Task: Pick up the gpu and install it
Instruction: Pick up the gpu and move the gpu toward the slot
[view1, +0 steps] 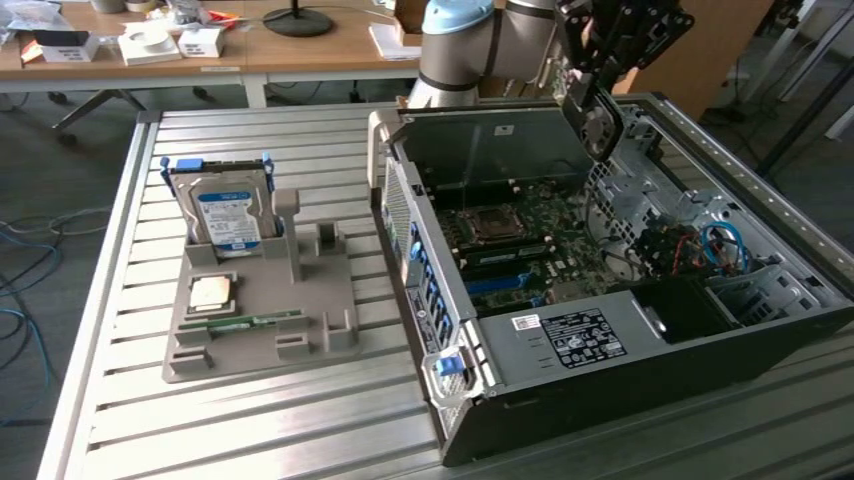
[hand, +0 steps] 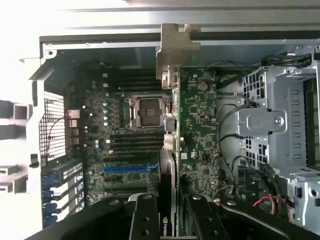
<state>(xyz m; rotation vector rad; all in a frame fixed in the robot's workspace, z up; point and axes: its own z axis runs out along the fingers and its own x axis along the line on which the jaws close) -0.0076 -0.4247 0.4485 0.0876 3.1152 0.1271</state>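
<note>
My gripper (hand: 169, 220) is clamped on the gpu (hand: 168, 175), lifted over the open computer case's (view1: 667, 385) motherboard (hand: 200, 125), not yet seated.

gpu (hand: 169, 175) in hand (hand: 169, 214) over case (view1: 601, 410); holder (view1: 254, 345) at exterior view's left

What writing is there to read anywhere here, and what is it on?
"NVID", it seems, cut off at the picture's edge: on the gpu held in the hand.
Hard drive label: too blurred to read.
Power supply labels: too small to read.
</note>
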